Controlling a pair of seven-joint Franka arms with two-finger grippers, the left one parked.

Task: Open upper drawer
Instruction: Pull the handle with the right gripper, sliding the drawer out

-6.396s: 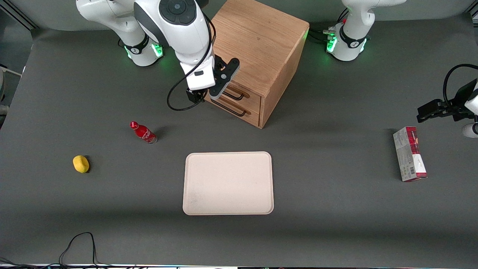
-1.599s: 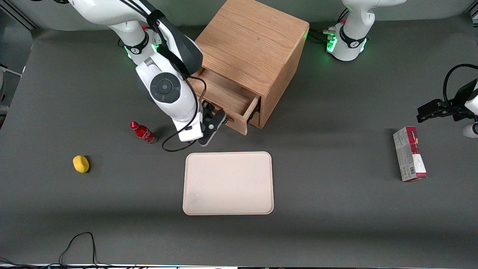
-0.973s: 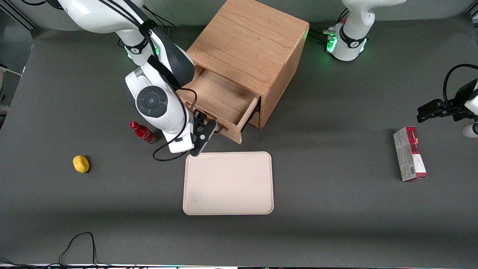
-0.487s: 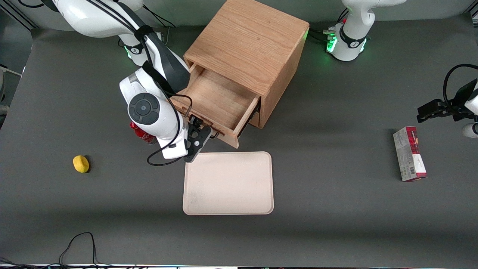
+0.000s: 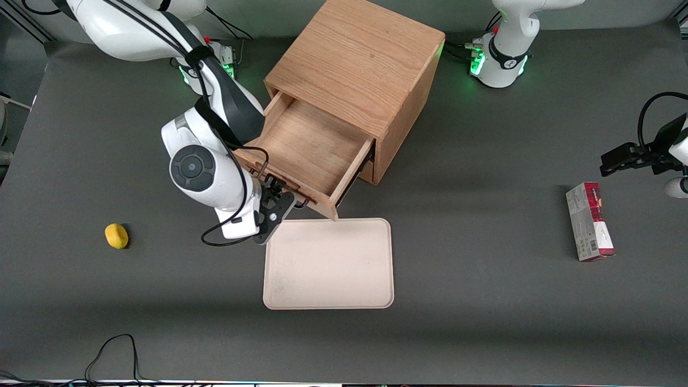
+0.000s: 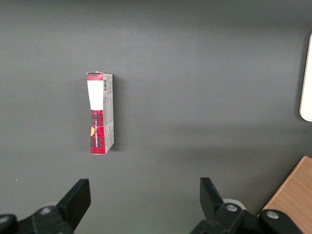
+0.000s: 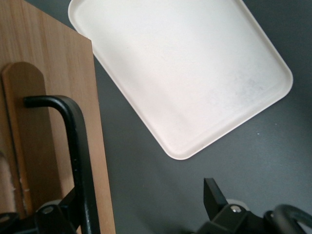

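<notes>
while the upper drawer (image 5: 301, 153) juts over dark matting (image 5: 484, 301), the pincer (image 5: 277, 200) stands spread about its handle (image 7: 78, 161).

Light: even, overhead, moderately bright.
Shadows: soft, beside the cabinet (image 5: 355, 59) and under the gripper (image 5: 275, 198) at the upper drawer (image 5: 306, 145) front.
Glow: green at arm bases (image 5: 486, 64).
Focus: sharp.

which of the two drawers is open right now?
The upper drawer: it is pulled far out of the cabinet, its bare inside showing. The lower drawer is hidden beneath it. The gripper is at the upper drawer's black handle.
</notes>
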